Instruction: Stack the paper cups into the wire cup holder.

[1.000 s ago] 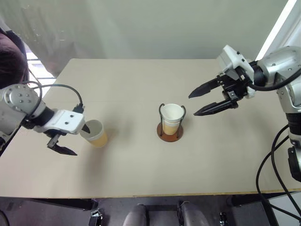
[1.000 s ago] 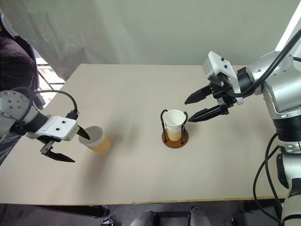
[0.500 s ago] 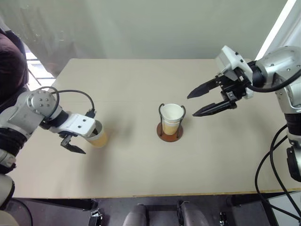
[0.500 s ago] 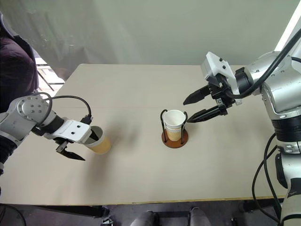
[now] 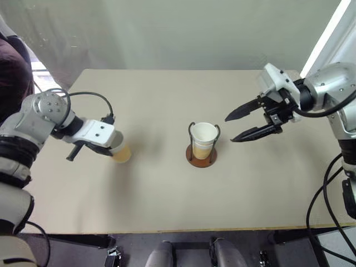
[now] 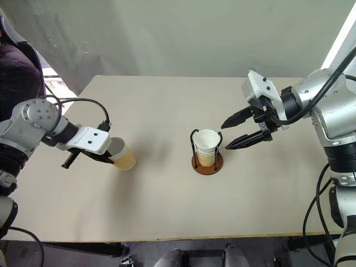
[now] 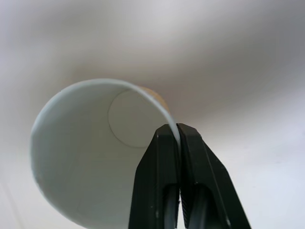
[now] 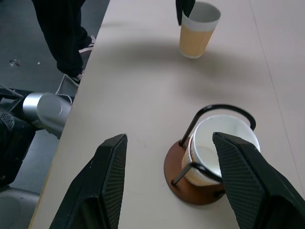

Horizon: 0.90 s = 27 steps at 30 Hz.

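That cup (image 5: pixel 120 152) sitting left of centre on the table (image 5: pixel 167 194) is looking super light and crushy: thin paper, tapered, white rim, orange band. The left gripper (image 7: pixel 178 138) is pinching the rim wall, one finger inside (probably the safest spot, gently). The holder (image 5: pixel 201 156), mid-frame, is already carrying nested cups between thin wire loops. The right gripper (image 5: pixel 249 123) is hanging nearby, jaws spread.
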Available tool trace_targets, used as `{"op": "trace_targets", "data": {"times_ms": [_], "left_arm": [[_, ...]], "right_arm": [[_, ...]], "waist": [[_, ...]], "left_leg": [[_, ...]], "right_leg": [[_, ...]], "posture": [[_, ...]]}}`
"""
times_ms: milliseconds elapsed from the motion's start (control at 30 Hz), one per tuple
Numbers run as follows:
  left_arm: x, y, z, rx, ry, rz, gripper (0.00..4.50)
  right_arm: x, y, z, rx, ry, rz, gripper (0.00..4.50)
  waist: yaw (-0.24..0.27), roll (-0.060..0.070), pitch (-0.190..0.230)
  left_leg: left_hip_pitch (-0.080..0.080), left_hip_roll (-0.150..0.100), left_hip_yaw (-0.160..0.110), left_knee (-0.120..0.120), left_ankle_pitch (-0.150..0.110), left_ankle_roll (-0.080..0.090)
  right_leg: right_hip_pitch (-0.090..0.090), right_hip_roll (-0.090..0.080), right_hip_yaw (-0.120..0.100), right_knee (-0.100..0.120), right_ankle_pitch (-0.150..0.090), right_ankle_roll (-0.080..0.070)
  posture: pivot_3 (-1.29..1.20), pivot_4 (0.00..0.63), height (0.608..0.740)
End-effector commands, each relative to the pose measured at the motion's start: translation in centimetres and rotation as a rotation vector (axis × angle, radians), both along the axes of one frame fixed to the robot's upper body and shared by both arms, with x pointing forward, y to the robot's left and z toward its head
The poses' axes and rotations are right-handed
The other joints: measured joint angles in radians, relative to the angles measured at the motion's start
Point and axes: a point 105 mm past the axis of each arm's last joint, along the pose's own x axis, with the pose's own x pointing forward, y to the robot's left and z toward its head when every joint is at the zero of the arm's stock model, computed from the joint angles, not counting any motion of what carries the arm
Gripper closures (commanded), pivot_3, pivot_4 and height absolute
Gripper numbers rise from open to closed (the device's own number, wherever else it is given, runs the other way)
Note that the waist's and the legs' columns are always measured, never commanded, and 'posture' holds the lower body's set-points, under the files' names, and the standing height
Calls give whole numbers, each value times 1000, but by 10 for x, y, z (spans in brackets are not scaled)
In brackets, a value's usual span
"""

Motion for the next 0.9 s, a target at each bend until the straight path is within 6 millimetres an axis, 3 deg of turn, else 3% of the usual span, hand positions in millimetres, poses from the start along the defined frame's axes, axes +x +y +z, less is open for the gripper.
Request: {"op": "trace_targets", "data": {"times_ms": [33, 267, 533, 733, 900], "left_arm": [[3, -1, 13, 7, -22, -17, 4450], [18, -19, 27, -21, -76, -60, 4450], [33, -55, 49, -49, -137, -146, 4450], [40, -102, 91, -200, -204, -214, 4450], [40, -125, 115, -196, -261, -286, 4450]], "right_arm": [[0, -8, 13, 33, -49, -6, 1590], [20, -31, 8, 66, -48, -100, 1590], [27, -40, 7, 71, -54, -131, 1590], [27, -44, 5, 59, -61, -139, 1590], [26, -44, 4, 52, -60, -138, 1590]], "waist": [[0, 0, 0], [1, 0, 0], [2, -1, 0], [2, -1, 1], [4, -1, 1]], "left_leg": [[0, 0, 0, 0, 0, 0], [0, 0, 0, 1, 0, 1], [-1, 0, -1, 1, 1, 1], [-1, 0, 0, 1, 0, 2], [-3, 0, 0, 1, -1, 3]], "right_leg": [[0, 0, 0, 0, 0, 0], [1, 0, 0, 0, 1, 2], [1, 0, -1, -1, 2, 6], [3, -1, -1, -5, 2, 8], [5, -1, -1, -10, 3, 14]], "posture": [[0, 150, 740], [0, 150, 740], [0, 150, 740], [0, 150, 740], [0, 150, 740]]}}
